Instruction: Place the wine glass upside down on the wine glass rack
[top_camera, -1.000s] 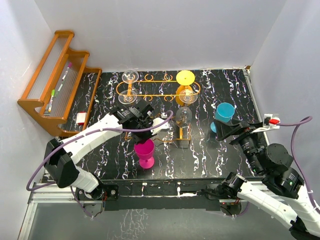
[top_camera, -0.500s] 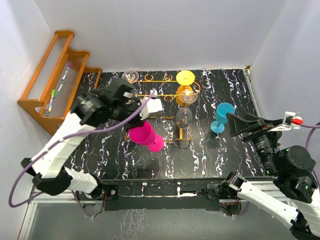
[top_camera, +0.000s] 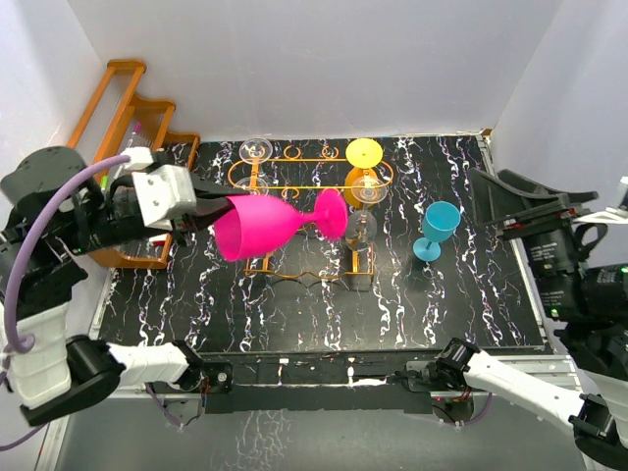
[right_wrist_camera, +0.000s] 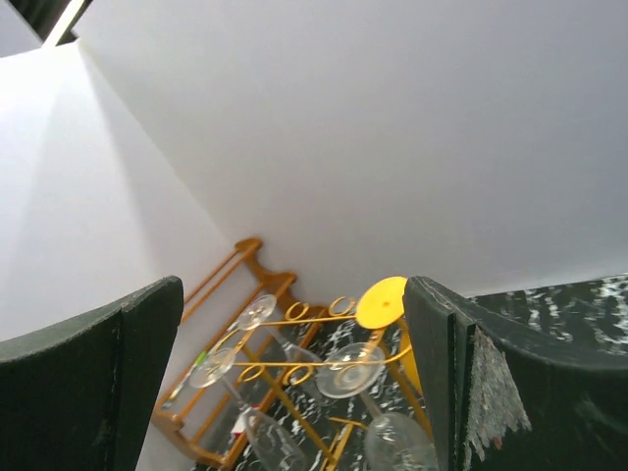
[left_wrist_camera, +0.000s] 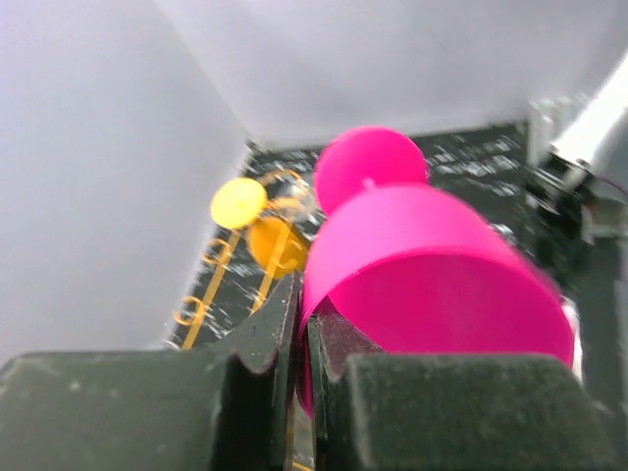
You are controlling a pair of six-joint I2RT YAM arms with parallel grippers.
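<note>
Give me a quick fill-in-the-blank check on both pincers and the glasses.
The left pincer is shut on the rim of the ____ wine glass, which lies on its side in the air. The right pincer is ____ and holds nothing. Right of the wine glass rack, the upright glass on the table is ____.
Missing words: pink; open; blue.

No legible text, label, brand, number or sign on anything in any view.
</note>
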